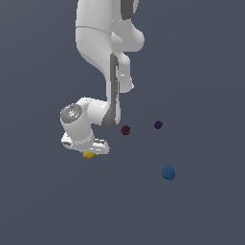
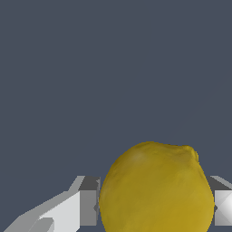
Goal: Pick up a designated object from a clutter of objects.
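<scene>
The lemon [image 2: 156,188] sits between both fingers [image 2: 88,204] of the gripper [image 1: 89,152], which clamp its sides.

Both renders are evenly lit and flat, with no cast shadows on the grey ground. Soft shading models the arm [image 1: 103,43]. Edges look slightly jagged.

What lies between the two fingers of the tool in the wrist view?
The yellow lemon-like ball fills the gap between the tool's fingers in the wrist view. In the exterior view only a bit of yellow shows beneath the tool.
</scene>
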You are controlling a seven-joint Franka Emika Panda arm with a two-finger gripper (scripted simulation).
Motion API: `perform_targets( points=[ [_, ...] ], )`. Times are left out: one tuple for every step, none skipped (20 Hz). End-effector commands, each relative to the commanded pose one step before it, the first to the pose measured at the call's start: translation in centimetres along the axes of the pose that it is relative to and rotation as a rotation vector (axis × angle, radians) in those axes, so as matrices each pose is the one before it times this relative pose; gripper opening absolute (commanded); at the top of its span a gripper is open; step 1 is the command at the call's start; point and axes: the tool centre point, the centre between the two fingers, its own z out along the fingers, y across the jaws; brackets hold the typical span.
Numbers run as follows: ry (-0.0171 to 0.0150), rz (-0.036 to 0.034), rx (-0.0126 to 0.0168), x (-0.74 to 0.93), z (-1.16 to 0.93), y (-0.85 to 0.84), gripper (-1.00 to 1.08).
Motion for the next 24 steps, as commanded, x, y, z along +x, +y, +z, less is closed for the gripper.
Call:
perform_targets(
  points=[
    [0.00178, -0.00003, -0.00015, -0.203, -0.730, -0.016, -1.00],
    [0.00000, 0.00000, 0.00000, -0.145, -0.355, -0.011, -1.00],
    [0.00000, 0.00000, 0.00000, -0.162, -0.398, -0.013, -1.00],
    [0.00011, 0.00016, 0.00045, -0.181, -0.444, -0.002, -1.00],
    [0.00000, 0.00000, 0.00000, -0.197, -0.484, -0.016, -1.00],
    [0.00000, 0.00000, 0.00000, -0.214, -0.527, -0.017, -1.00],
    [0.00000, 0.00000, 0.00000, -0.231, -0.570, -0.018, -1.00],
    [-0.00001, 0.00012, 0.00047, -0.250, -0.611, -0.009, -1.00],
    [0.00000, 0.00000, 0.00000, -0.266, -0.658, -0.021, -1.00],
    [0.00000, 0.00000, 0.00000, -0.284, -0.703, -0.022, -1.00],
    [0.00000, 0.00000, 0.00000, -0.301, -0.748, -0.023, -1.00],
    [0.00000, 0.00000, 0.00000, -0.319, -0.794, -0.024, -1.00],
    [-0.00003, 0.00014, 0.00047, -0.336, -0.832, -0.012, -1.00],
    [0.00000, 0.00000, 0.00000, -0.339, -0.849, -0.025, -1.00],
    [0.00000, 0.00000, 0.00000, -0.340, -0.854, -0.024, -1.00],
    [0.00000, 0.00000, 0.00000, -0.341, -0.858, -0.023, -1.00],
    [0.00000, 0.00000, 0.00000, -0.341, -0.863, -0.023, -1.00],
    [0.00000, 0.00000, 0.00000, -0.343, -0.869, -0.022, -1.00],
    [0.00000, 0.00000, 0.00000, -0.344, -0.875, -0.021, -1.00],
    [0.00000, 0.00000, 0.00000, -0.345, -0.882, -0.020, -1.00],
    [0.00000, 0.00000, 0.00000, -0.347, -0.890, -0.019, -1.00],
    [0.00000, 0.00000, 0.00000, -0.349, -0.899, -0.018, -1.00],
    [0.00000, 0.00000, 0.00000, -0.351, -0.908, -0.017, -1.00],
    [-0.00013, 0.00025, -0.00040, -0.353, -0.915, -0.011, -1.00]
  ],
)
